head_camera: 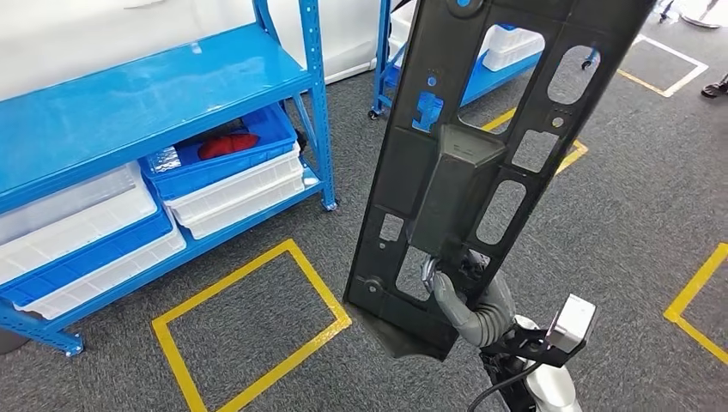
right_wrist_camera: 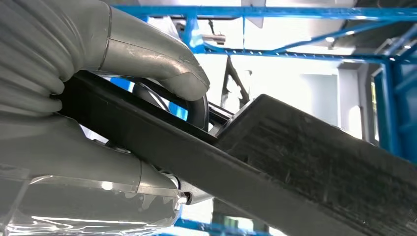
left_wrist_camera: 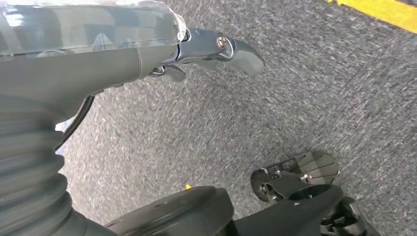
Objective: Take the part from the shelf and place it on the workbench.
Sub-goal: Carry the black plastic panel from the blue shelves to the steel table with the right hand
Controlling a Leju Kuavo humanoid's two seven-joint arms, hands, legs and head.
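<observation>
The part [head_camera: 481, 154], a long black panel with cut-out openings and a raised block at its middle, is held upright in the air in front of the robot, clear of the blue shelf [head_camera: 154, 103]. It is gripped near its lower end by the right hand [head_camera: 459, 296]; in the right wrist view the thumb [right_wrist_camera: 162, 69] is pressed on one face of the panel [right_wrist_camera: 295, 162] and the fingers are clamped on the other. The left hand [left_wrist_camera: 216, 49] hangs over the grey carpet [left_wrist_camera: 305, 98] with nothing in it; its fingers are spread open. The removal from the shelf is judged complete. The workbench is not seen, so the carry to it and the placing of the part are judged outstanding.
</observation>
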